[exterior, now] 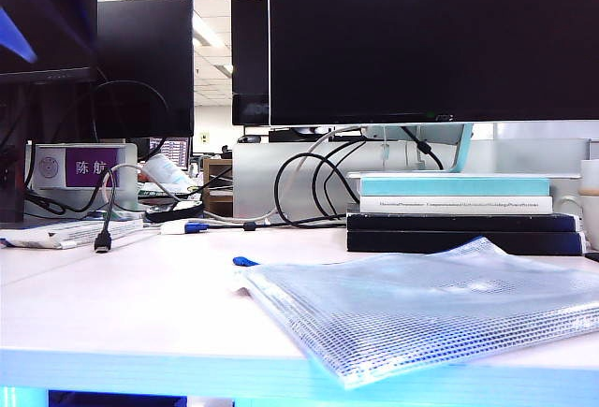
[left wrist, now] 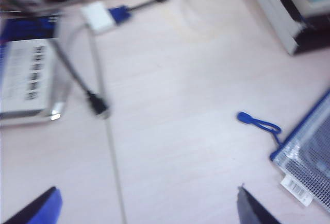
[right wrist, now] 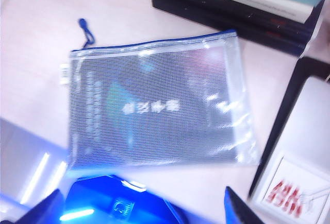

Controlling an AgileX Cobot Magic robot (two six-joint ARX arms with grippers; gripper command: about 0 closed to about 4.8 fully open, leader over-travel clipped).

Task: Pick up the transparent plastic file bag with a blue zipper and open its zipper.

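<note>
Nearest the exterior camera, the flat translucent mesh-patterned plastic file bag (exterior: 421,309) lies on my white table (exterior: 122,304), in front of the stacked books (exterior: 463,212). Its blue-edged zipper (right wrist: 154,41) runs along the side facing those books, with the small bright blue pull tab (left wrist: 258,123) trailing off the corner onto bare tabletop. My left gripper (left wrist: 147,206) looks down near that tab, fingers spread and empty. My right gripper (right wrist: 144,206) looks down on the bag, jaws apart, grasping nothing.
</note>
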